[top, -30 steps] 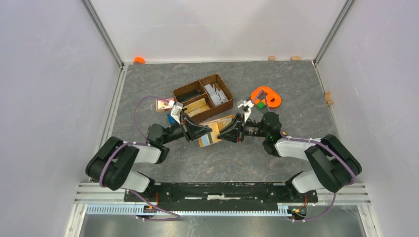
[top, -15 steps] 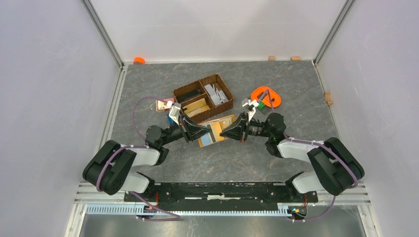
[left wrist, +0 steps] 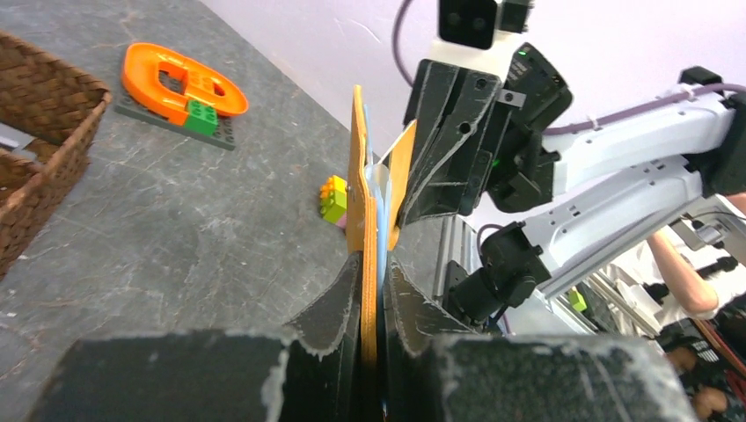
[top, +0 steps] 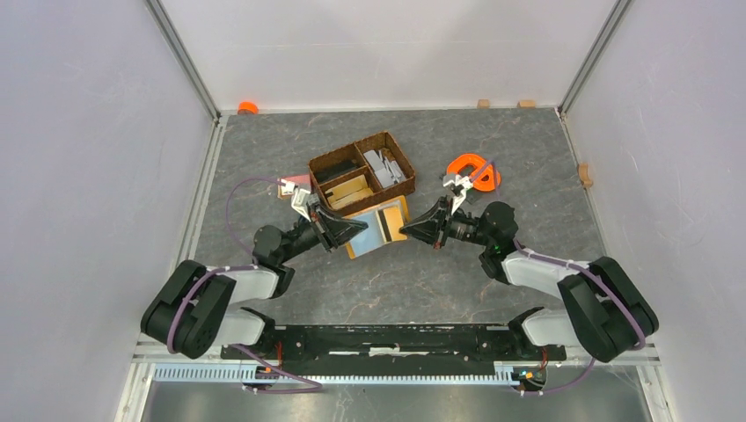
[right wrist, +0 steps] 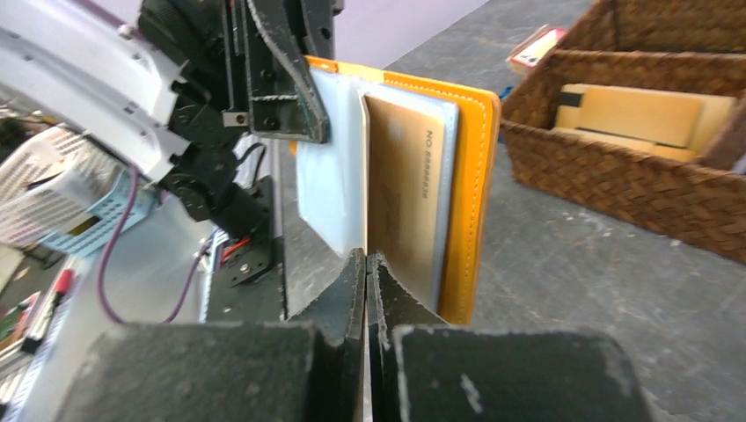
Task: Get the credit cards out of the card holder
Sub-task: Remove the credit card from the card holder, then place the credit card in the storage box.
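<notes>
Both arms meet mid-bench (top: 422,272), just in front of the wicker basket (top: 361,171), and the card holder (top: 374,239) hangs open between them, looking lifted off the surface. The left claw (left wrist: 369,272) is clamped on the holder's left edge, the orange leather squeezed flat between its pads so the holder stands edge-on to that wrist. Facing it from the other side, the right claw (right wrist: 365,259) is pressed tight together, its tips at the near edge of the tan card (right wrist: 405,198) in the inner pocket. I cannot tell whether that edge is actually caught between them. Here's the key: the card lies straight ahead of the right claw, with the left claw beyond it on the same line. So the right arm is the nearer one, and I'd judge any pull has to run back toward its own side while the left holds firm.
</notes>
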